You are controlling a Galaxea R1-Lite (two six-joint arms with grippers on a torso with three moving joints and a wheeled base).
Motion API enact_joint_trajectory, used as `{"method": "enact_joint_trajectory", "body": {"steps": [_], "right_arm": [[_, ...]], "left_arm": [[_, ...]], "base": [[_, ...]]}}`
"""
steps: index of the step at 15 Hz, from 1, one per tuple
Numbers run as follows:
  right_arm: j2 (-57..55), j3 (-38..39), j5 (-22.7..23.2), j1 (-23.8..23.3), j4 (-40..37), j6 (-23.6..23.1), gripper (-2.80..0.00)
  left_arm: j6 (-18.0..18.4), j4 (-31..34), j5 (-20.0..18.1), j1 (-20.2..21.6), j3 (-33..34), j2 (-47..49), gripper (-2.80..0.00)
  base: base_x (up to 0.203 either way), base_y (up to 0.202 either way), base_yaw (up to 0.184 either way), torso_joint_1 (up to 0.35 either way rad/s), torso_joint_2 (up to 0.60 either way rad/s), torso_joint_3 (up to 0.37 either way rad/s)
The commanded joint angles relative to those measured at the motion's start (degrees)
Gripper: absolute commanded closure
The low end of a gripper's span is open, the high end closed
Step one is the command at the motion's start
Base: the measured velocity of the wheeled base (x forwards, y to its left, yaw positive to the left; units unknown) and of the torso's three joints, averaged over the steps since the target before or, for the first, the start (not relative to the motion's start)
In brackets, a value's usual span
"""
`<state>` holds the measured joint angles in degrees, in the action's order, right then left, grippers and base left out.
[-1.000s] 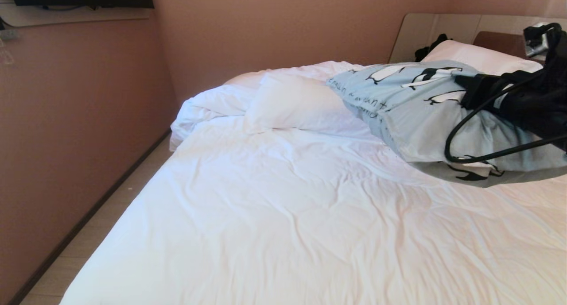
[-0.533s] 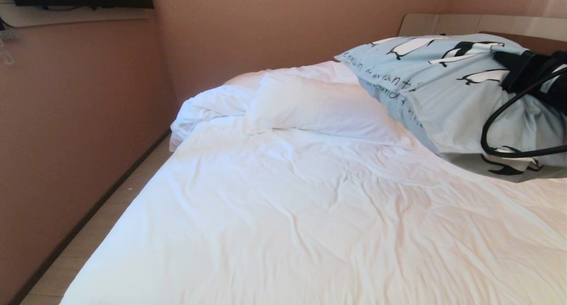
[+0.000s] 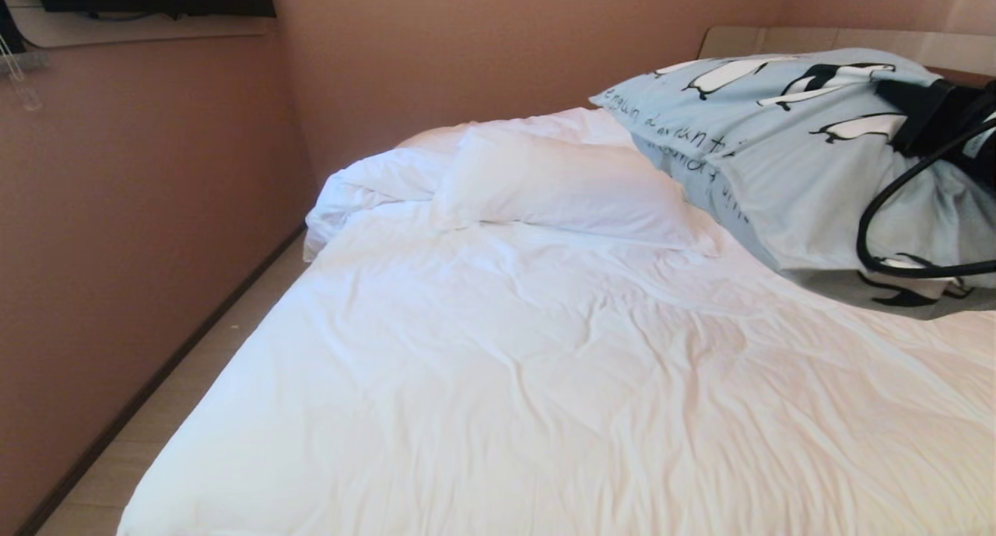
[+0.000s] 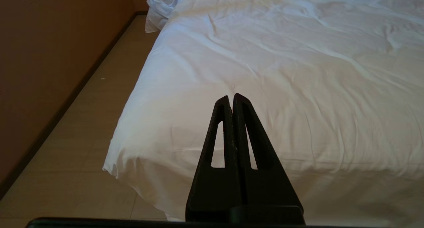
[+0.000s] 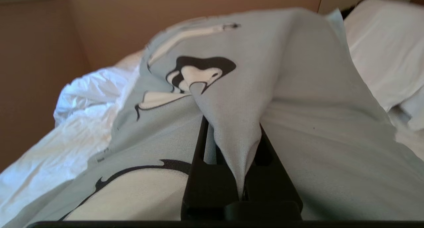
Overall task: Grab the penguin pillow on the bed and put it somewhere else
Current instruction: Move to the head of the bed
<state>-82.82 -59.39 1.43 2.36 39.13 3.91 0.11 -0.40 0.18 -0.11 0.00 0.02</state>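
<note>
The head camera looked from above and forward across the large bed with its wrinkled white duvet [image 3: 498,365], toward the pale beige headboard surround [image 3: 778,40] at the far right, taking in the pink-brown side wall [image 3: 140,209] and a strip of pale floor [image 3: 194,396] left of the bed. The left wrist camera sat low, off the bed's near corner, facing along the same duvet [image 4: 298,72] and the same floor strip [image 4: 82,138] toward the headboard end. The right wrist camera sat very close to the light blue, penguin-printed fabric pillow [image 5: 298,89], which filled its view; the head view showed that pillow [image 3: 778,155] near the headboard.
</note>
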Motion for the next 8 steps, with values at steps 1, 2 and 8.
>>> {"method": "enact_joint_trajectory", "body": {"steps": [1, 2, 8], "right_arm": [[-0.23, 0.15, 0.07, 0.01, 0.07, 0.04, 0.00], [-0.21, 0.07, 0.07, 0.01, 0.07, 0.04, 0.00], [-0.15, 0.07, 0.07, -0.34, 0.16, 0.04, 0.00]], "left_arm": [[-0.02, -0.08, -0.01, 0.02, 0.00, -0.02, 0.00], [-0.02, -0.11, -0.01, 0.02, 0.00, -0.02, 0.00], [-0.02, -0.04, -0.01, 0.02, 0.00, -0.02, 0.00]], "base": [[0.000, 0.000, 0.000, 0.000, 0.00, 0.000], [0.000, 0.000, 0.000, 0.000, 0.00, 0.000], [0.001, -0.021, 0.001, 0.002, 0.00, 0.000]]}}
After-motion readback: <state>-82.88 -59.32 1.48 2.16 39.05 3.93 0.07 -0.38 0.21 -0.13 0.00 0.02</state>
